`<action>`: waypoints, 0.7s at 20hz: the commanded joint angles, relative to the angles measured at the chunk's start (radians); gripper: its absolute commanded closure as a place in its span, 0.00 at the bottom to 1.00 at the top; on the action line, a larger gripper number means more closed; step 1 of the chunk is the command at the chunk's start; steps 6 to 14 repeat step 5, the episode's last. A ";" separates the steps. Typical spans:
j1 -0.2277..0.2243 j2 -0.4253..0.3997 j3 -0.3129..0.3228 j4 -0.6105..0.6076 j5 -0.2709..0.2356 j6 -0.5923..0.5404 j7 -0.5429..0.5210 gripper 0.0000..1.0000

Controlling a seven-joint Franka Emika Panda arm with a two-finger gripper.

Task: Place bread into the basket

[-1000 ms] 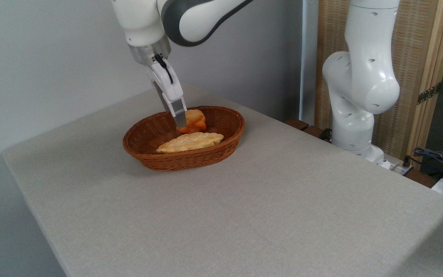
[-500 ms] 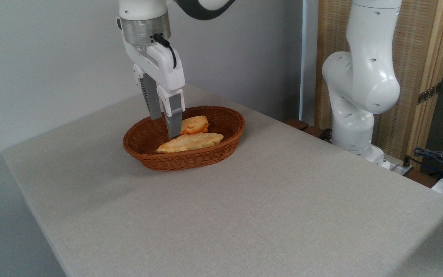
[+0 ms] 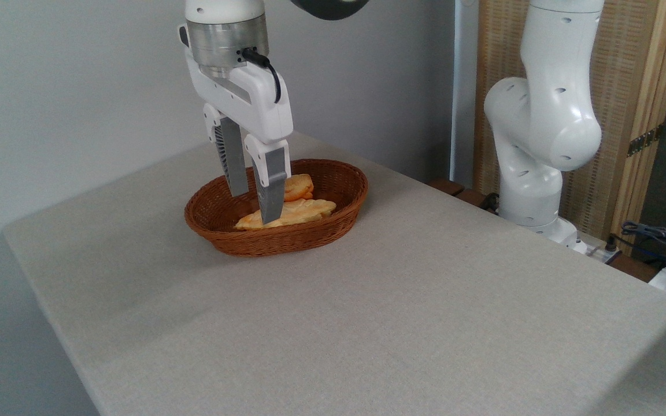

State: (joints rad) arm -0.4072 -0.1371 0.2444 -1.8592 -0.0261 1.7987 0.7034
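Camera: bread (image 3: 300,186) inside basket (image 3: 341,215), unlabeled.

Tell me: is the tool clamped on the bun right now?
No, the tool is open with nothing between its fingers, and the bun lies free inside the basket.

Pale braided loaf (image 3: 289,212), grey table (image 3: 367,300), slatted wooden screen (image 3: 628,115), cables (image 3: 657,237) at far right.

Bread (image 3: 299,186) lies in the basket (image 3: 344,216) — gripper (image 3: 255,205) above, fingers apart.
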 commanded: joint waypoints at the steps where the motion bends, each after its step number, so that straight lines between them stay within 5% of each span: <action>1: -0.009 0.004 0.029 0.014 0.012 -0.011 0.045 0.00; 14: -0.009 0.004 0.041 0.014 -0.001 -0.009 0.042 0.00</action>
